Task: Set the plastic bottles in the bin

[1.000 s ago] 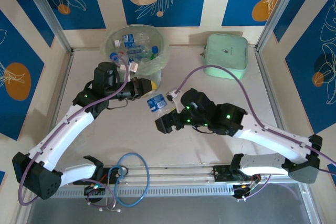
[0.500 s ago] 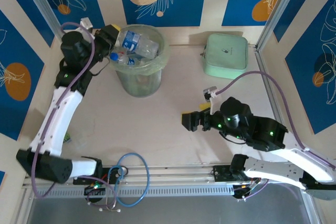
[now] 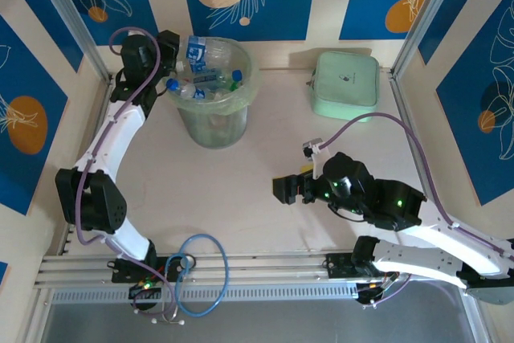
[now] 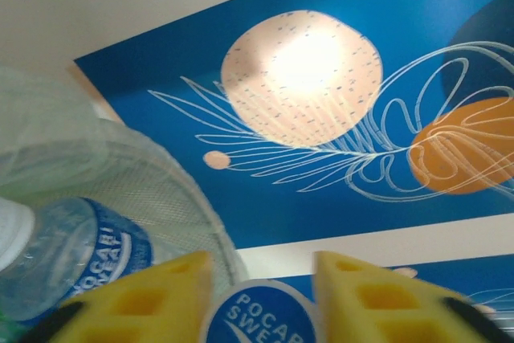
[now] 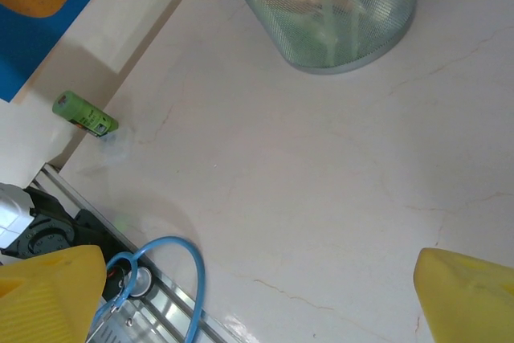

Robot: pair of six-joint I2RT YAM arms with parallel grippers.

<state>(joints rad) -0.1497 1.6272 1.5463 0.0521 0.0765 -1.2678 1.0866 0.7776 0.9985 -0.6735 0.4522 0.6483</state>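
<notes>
Big change from a second ago. The left pincer (image 3: 177, 44) was high over mid-bench beside a Pocari Sweat bottle (image 3: 202, 52). Now it's up at the far-left rim of the bin (image 3: 210, 122), and the bottle lies across the top of the pile of plastic bottles (image 3: 205, 87) inside. The left wrist view has the blue label right between the yellow fingers (image 4: 161, 299), but I honestly can't tell if it's clamped or already let go.

The right pincer (image 3: 283, 190) has pulled back to the right. It's spread wide with nothing in it, hanging over the bench (image 3: 265, 142) right of centre.

For room to move, there's a wide open stretch of bench between the bin and the right pincer. The bin stands close to the far-left corner rail. The mint green case (image 3: 345, 86) is tucked into the far-right corner. One small green bottle (image 5: 85, 113) lies right against the left wall. A blue cable loop (image 3: 201, 271) sits at the near edge.
</notes>
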